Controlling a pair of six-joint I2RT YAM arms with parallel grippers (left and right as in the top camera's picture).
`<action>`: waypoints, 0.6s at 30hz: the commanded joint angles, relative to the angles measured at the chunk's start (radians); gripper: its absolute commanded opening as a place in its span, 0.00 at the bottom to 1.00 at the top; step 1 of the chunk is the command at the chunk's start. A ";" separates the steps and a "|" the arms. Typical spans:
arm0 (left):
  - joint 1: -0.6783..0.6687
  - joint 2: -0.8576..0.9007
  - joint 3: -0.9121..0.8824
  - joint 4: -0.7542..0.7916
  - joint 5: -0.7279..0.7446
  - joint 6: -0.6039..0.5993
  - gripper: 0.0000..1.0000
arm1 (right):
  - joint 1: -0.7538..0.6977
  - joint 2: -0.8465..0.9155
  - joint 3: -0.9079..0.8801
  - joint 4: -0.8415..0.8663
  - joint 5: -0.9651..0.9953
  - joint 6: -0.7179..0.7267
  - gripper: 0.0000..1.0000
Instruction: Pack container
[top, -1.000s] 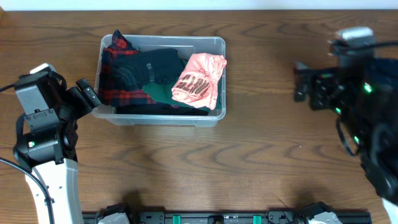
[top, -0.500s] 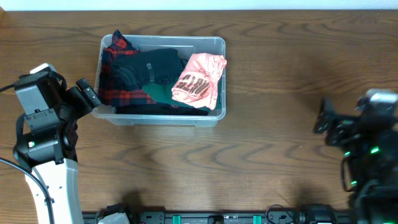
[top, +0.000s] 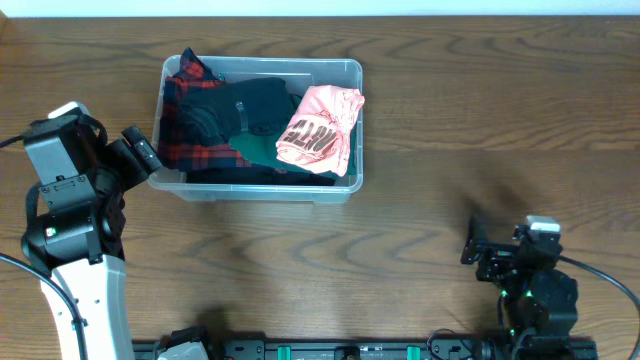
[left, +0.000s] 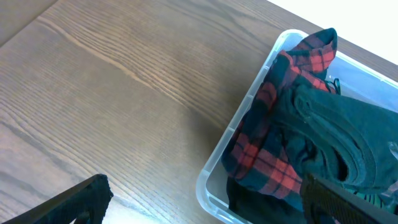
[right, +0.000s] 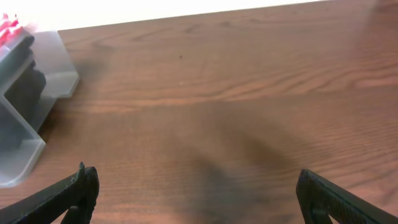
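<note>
The clear plastic container (top: 340, 72) stands on the wooden table at the upper left of centre, and its near-left corner shows in the left wrist view (left: 214, 177). It holds a red and black plaid garment (top: 180, 110), dark clothes (top: 250, 105) and a pink garment with lettering (top: 318, 128) that drapes over its right rim. My left gripper (top: 140, 155) is open and empty, just left of the container's near-left corner. My right gripper (top: 472, 243) is open and empty, low near the front right of the table, far from the container.
The container's right end shows at the left edge of the right wrist view (right: 31, 112). The wooden table (top: 450, 130) stretches between the container and my right arm. A black rail (top: 340, 350) runs along the front edge.
My right arm has swung down from the upper right of the table to the lower right, near the front edge. The left arm and the container have not moved.
</note>
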 joint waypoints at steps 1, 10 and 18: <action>0.003 0.000 -0.002 -0.001 -0.012 -0.016 0.98 | 0.011 -0.066 -0.061 0.015 -0.007 0.028 0.99; 0.003 0.000 -0.002 -0.001 -0.012 -0.016 0.98 | 0.021 -0.069 -0.104 0.044 -0.034 0.029 0.99; 0.003 0.000 -0.002 -0.001 -0.012 -0.016 0.98 | 0.021 -0.069 -0.104 0.039 -0.034 0.028 0.99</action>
